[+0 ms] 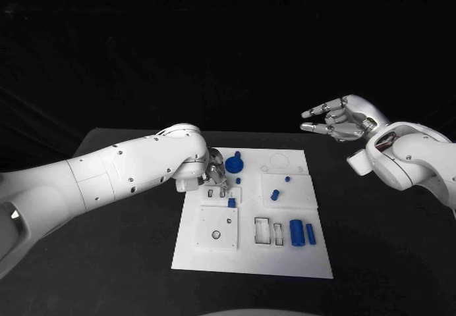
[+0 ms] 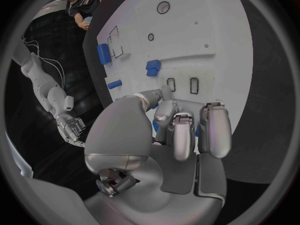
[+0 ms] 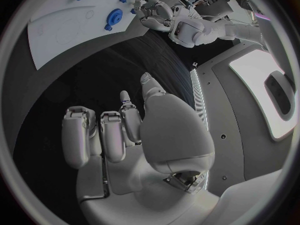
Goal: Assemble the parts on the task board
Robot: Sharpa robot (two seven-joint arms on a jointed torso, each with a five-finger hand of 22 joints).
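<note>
Your left hand [image 1: 215,172] sits low over the far left part of the flat white task board [image 1: 249,260], its silver fingers [image 2: 212,130] curled down toward the plate. You cannot tell whether they pinch anything; a bit of blue peeks between them in the left wrist view. Just beside those fingers lies a small blue block [image 1: 232,203], next to two narrow slots, and a round blue gear-like part [image 1: 234,164] stands just beyond the hand. Farther from it lie a small blue peg [image 1: 275,195] and two blue cylinders [image 1: 297,232]. Your right hand [image 1: 340,118] hovers raised beyond the board's far right corner, well apart from it, fingers loosely spread and holding nothing.
</note>
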